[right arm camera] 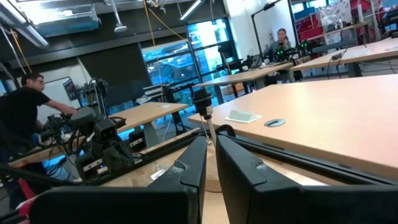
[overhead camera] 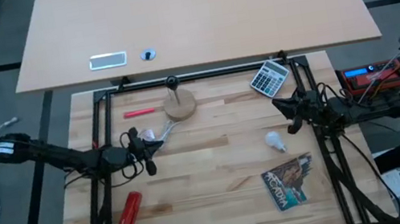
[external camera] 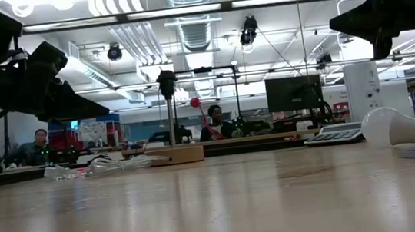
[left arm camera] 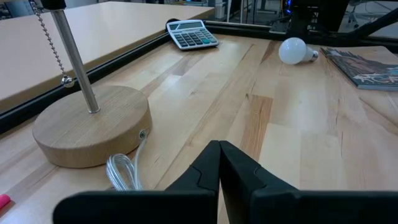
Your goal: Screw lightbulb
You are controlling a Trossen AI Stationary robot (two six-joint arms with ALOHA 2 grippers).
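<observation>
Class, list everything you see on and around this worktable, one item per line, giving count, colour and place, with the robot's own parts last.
lightbulb: one, white, lying on the table before the right arm.
lamp base: one, round wooden disc with upright socket pole, table's far middle.
calculator: one, grey, far right corner.
plastic wrapper: one, see-through, beside the lamp base.
marker: one, red, far left.
red tool: one, near left.
booklet: one, dark cover, near right.
left pincer: one, black, shut, empty, near the wrapper.
right pincer: one, black, nearly shut, empty, above the lightbulb's side.
</observation>
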